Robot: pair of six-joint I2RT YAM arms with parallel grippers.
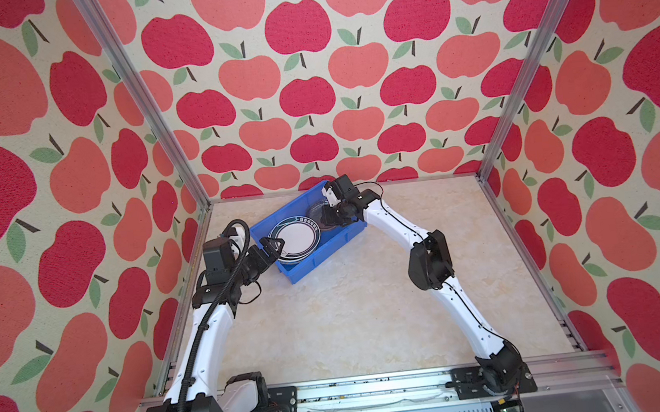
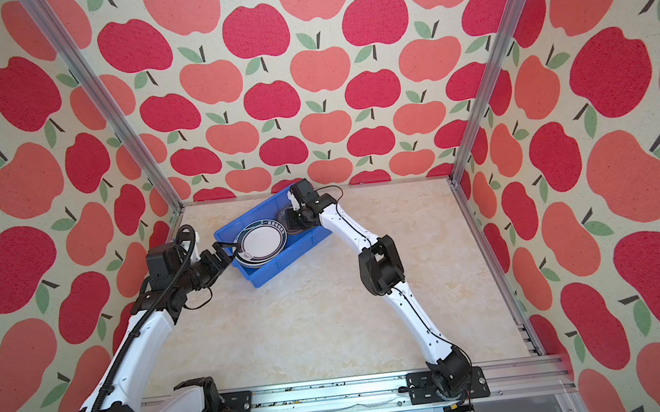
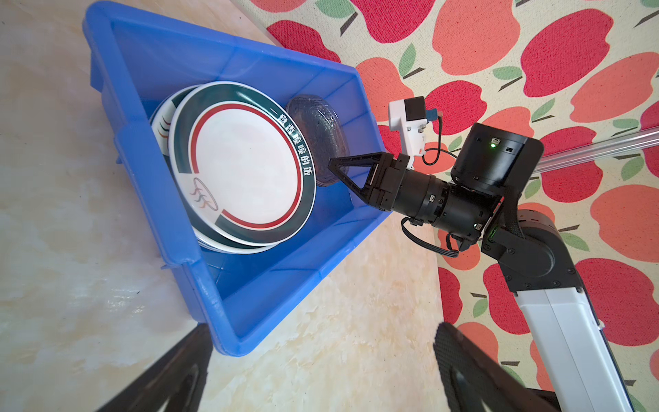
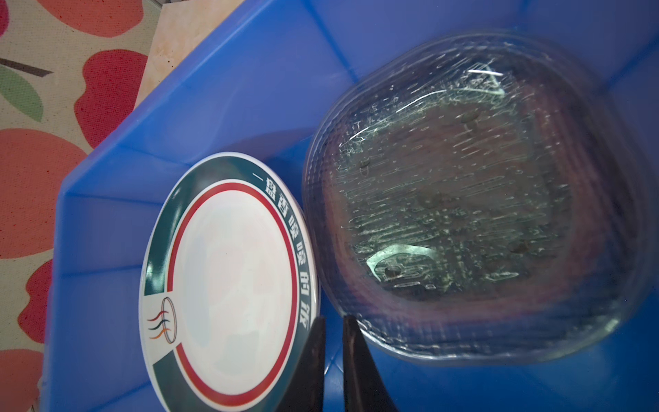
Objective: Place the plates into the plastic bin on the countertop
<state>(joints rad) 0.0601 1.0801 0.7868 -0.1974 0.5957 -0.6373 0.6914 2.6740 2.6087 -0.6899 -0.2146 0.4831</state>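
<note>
Apparently empty, right tool (image 4: 333,318) hangs between green-rimmed plate (image 4: 231,278) and glass plates (image 4: 463,199).

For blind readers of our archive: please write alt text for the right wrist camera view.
Inside the blue plastic bin, a round white plate with a dark green rim lies beside a stack of clear textured glass plates. The right gripper, its dark fingers almost together and holding nothing, points between them.

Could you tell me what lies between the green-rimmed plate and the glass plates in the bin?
Between the plate and glass plates: the right gripper, jaws shut, over a narrow strip of bare bin floor; the right wrist view shows it.
</note>
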